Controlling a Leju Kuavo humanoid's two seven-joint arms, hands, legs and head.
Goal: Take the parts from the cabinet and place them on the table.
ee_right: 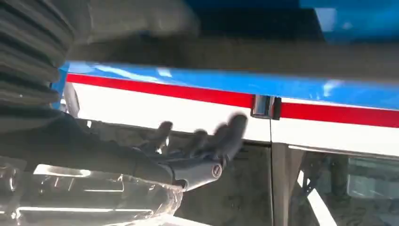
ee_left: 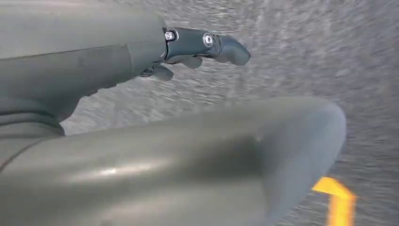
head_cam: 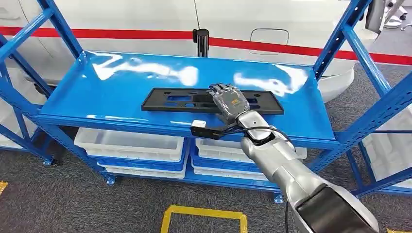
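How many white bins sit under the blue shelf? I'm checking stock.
4 at least: two white bins lower left, another two lower right, partly behind the right hand's arm; others may be hidden.

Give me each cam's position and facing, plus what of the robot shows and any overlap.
Head view: high on the body, looking forward and down at the blue shelf; the right arm reaches in, right hand over the black part.
Left wrist view: behind the left hand, facing grey floor with a yellow marking.
Right wrist view: behind the right hand, facing the red barrier belt in front of the white vehicle.
Shared: the head and right wrist views both show the right hand, blue shelf and red belt.
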